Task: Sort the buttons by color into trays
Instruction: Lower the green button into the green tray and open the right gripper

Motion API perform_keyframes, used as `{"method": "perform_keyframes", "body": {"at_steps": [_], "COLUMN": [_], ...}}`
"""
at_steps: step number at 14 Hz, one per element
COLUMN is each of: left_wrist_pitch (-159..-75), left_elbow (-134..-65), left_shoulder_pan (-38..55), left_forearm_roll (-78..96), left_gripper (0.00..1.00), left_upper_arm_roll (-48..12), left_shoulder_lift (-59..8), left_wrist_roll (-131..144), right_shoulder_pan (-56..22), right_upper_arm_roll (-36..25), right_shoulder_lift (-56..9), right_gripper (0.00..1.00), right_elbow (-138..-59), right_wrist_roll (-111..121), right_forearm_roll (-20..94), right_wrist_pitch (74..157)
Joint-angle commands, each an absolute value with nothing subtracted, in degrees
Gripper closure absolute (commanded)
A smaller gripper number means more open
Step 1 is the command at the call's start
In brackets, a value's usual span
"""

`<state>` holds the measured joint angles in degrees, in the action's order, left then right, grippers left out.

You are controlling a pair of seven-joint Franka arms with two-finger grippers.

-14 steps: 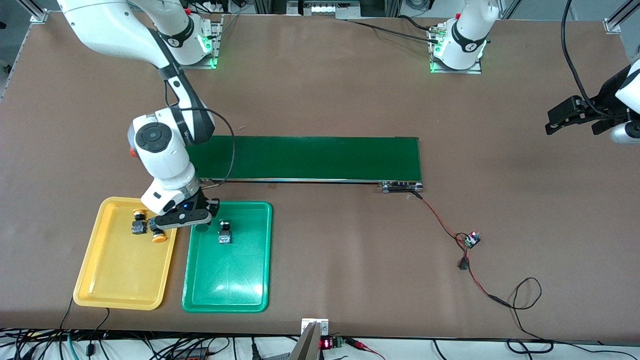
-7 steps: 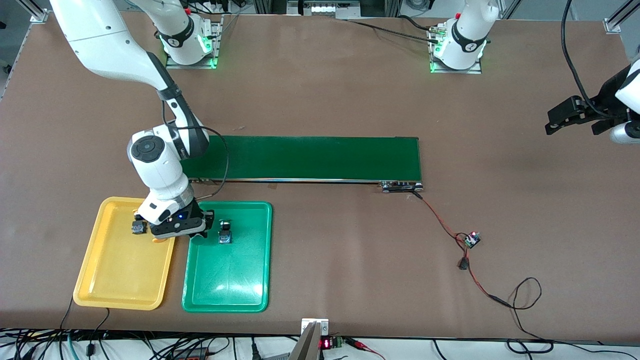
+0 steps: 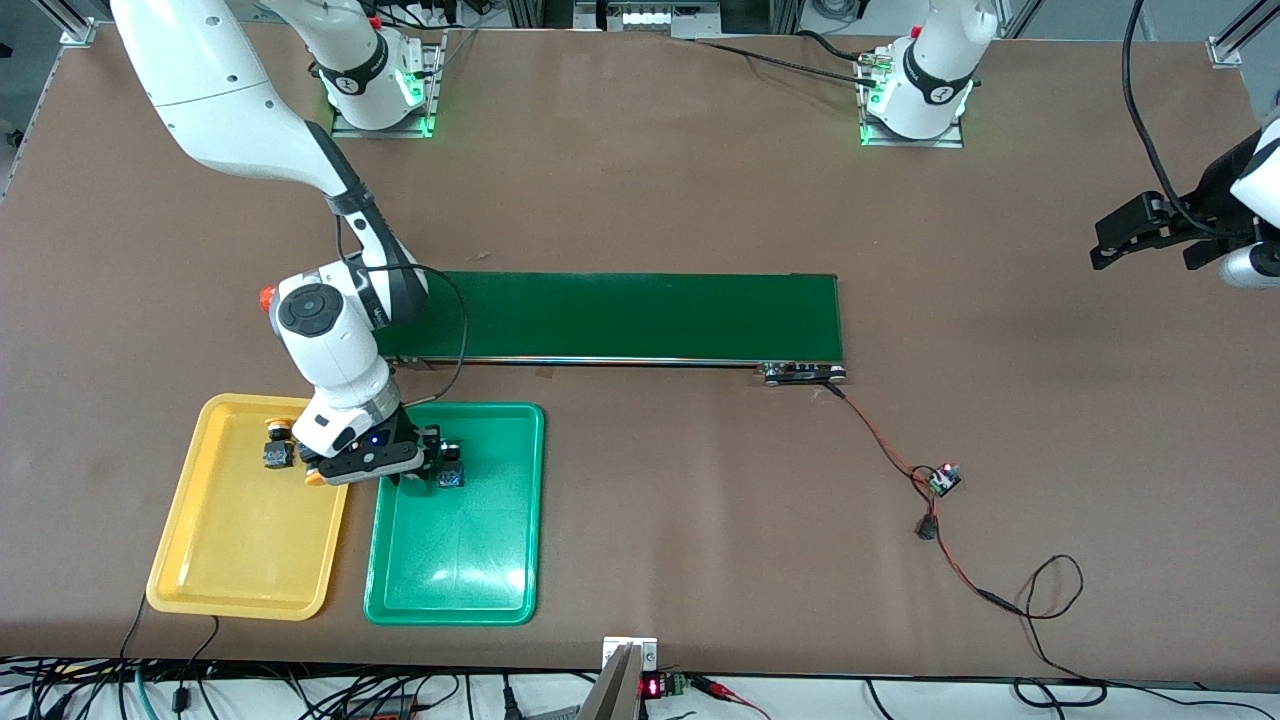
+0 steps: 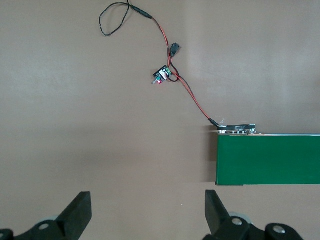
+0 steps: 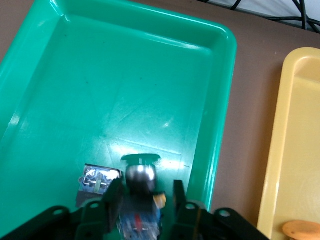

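My right gripper [image 5: 145,195] is low in the green tray [image 3: 455,560], at the end nearest the belt, and stands open. A green-capped button [image 5: 141,175] lies between its fingers, with a gap to one finger [image 5: 178,192]. A second button [image 5: 97,180] lies right beside it in the same tray [image 5: 100,75]. The front view shows only this second green button [image 3: 452,477]; the other is hidden under my right gripper [image 3: 410,470]. The yellow tray [image 3: 240,550] holds two yellow-capped buttons, one [image 3: 278,446] in plain sight and one [image 3: 314,478] partly covered by the hand. My left gripper [image 4: 147,215] waits open over bare table.
A long dark-green belt [image 3: 620,315] lies across the table's middle, just past the trays. A red-and-black wire with a small circuit board [image 3: 945,478] trails from its end toward the left arm's side. My left gripper [image 3: 1105,245] hangs at that end of the table.
My right hand has shifted from above the green tray's belt-side end down into that tray, next to the button lying there. Its jaws have parted from the green button. The left arm is still.
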<state>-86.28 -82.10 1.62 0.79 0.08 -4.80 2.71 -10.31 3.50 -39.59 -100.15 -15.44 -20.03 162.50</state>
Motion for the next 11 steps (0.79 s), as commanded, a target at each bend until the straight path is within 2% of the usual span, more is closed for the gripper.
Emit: {"method": "perform_keyframes", "body": {"at_steps": [1, 5, 11], "left_wrist_pitch": [-86.04, -86.04, -85.78], "left_elbow": [-81.21, -81.21, -81.21], "left_shoulder_pan": [1.41, 1.41, 1.41], "left_forearm_roll": [0.79, 0.79, 0.88], "left_gripper": [0.00, 0.00, 0.00], "left_upper_arm_roll": [0.18, 0.18, 0.18], "left_shoulder_lift": [-5.01, -5.01, -5.01], "left_wrist_roll": [1.32, 1.32, 1.49], "right_shoulder_pan": [-10.37, -10.72, -10.72], "right_upper_arm_roll": [3.60, 3.69, 4.22], "right_shoulder_lift": [-40.43, -38.86, -27.53], "right_gripper": [0.08, 0.07, 0.07], "right_elbow": [-98.79, -98.88, -99.05], "right_wrist_roll": [-15.82, -16.17, -17.84], "right_forearm_roll": [-20.65, -18.12, -17.23], "right_wrist_pitch": [162.95, 161.29, 137.50]}}
